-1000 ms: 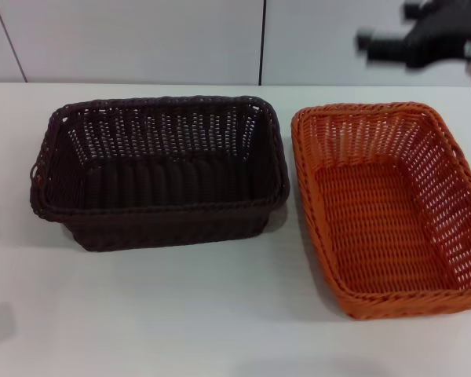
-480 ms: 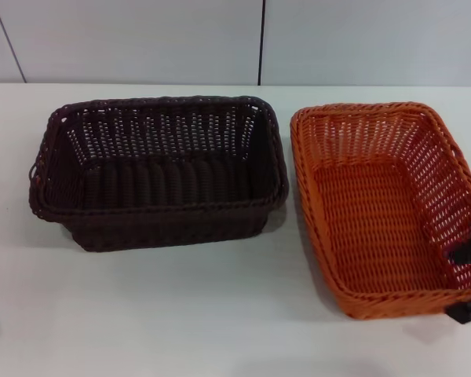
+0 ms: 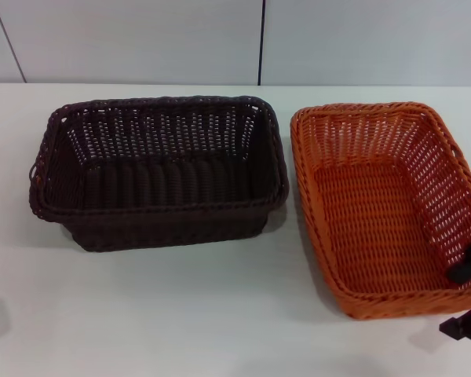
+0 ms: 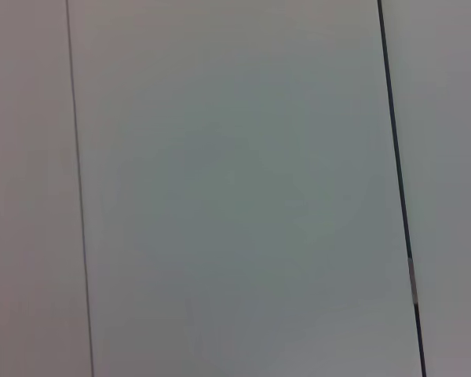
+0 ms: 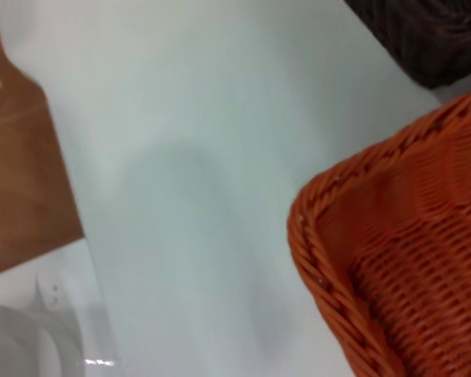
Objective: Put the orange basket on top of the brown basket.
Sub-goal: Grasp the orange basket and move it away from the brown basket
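Observation:
The orange basket (image 3: 388,208) sits upright on the white table (image 3: 180,314), on the right. The brown basket (image 3: 158,169) sits upright to its left, a small gap between them. My right gripper (image 3: 468,298) is at the orange basket's near right corner, at the picture's edge. It is open, with one black finger (image 3: 467,269) inside the basket wall and the other (image 3: 461,327) outside, below the rim. The right wrist view shows the orange basket's near left corner (image 5: 400,267) close up and a bit of the brown basket (image 5: 436,35). My left gripper is out of view.
A pale panelled wall (image 3: 259,39) stands behind the table; the left wrist view shows only wall panels (image 4: 235,188). In the right wrist view the table edge meets a brown floor (image 5: 16,173), and a white object (image 5: 20,338) lies below it.
My right arm came down from the far right above the table to the orange basket's near right corner. In the last half second it settled slightly lower. The baskets have not moved.

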